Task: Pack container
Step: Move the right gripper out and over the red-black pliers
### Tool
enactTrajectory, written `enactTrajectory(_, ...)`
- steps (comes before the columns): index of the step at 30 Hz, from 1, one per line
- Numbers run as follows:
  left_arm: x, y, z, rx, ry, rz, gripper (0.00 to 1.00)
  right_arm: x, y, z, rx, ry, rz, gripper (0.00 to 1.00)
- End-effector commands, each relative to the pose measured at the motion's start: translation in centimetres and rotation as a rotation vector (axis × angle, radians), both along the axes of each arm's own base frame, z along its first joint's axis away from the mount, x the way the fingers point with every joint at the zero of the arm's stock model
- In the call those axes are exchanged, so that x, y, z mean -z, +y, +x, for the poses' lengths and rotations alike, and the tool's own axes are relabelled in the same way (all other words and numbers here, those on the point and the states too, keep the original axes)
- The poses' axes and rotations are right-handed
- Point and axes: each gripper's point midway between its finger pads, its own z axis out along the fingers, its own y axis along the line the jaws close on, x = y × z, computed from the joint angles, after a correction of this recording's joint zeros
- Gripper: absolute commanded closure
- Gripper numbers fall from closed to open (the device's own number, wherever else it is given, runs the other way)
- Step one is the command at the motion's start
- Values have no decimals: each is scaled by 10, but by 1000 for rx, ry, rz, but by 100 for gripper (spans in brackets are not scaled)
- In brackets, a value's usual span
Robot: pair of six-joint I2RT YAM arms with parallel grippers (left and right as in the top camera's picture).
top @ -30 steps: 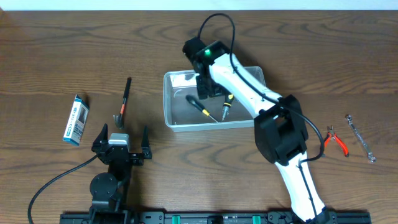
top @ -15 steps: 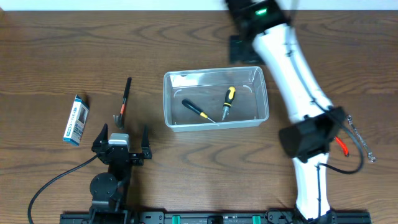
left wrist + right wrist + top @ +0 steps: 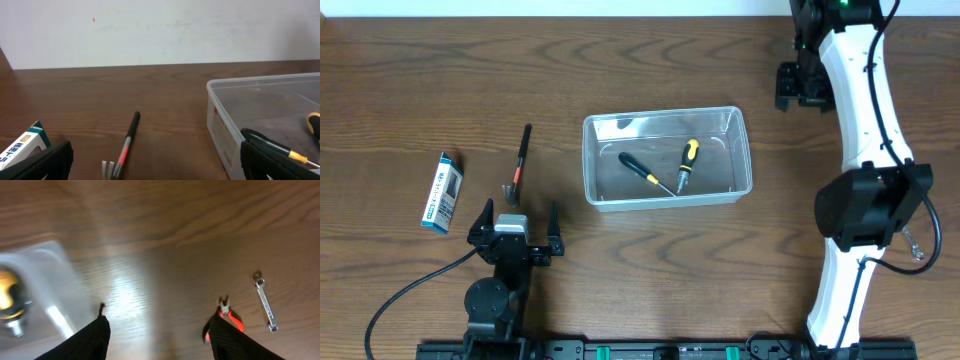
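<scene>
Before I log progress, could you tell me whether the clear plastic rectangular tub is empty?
Not empty: the clear plastic tub holds a black-handled screwdriver and a yellow-and-black screwdriver.

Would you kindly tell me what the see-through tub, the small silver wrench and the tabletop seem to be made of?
The clear rectangular tub looks like glossy transparent plastic, though no table grain shows through it. The small silver wrench seems bare metal, bright and shiny. The brown table shows wood grain with a sheen; solid wood or laminate, I cannot tell.

Clear plastic container [image 3: 665,201]; seemingly wooden table [image 3: 420,80]
</scene>
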Motion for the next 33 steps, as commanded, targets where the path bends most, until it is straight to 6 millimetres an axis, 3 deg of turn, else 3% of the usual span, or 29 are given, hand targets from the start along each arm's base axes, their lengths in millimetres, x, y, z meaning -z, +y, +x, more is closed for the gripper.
enactTrajectory(1, 17, 3, -1, -15, 51, 3, 2, 16, -18, -5, -10, 42, -48, 35)
enactTrajectory(5, 17, 3, -1, -15, 51, 3, 2, 31, -22, -8, -46, 76, -66, 34)
enactTrajectory(10, 17, 3, -1, -15, 51, 3, 2, 26, -22, -5, -82, 55, -65, 34)
enactTrajectory(19, 17, 3, -1, -15, 51, 3, 2, -50, -16, -2, -154, -176, -4, 29)
enactTrajectory(23, 17, 3, -1, -15, 51, 3, 2, -68, -24, -13, -156, -204, 12, 28)
enactTrajectory(27, 17, 3, -1, -15, 51, 3, 2, -60, -32, -30, -145, -157, 13, 28)
enactTrajectory(33, 17, 3, -1, -15, 51, 3, 2, -22, -36, -58, -121, -114, 18, 28)
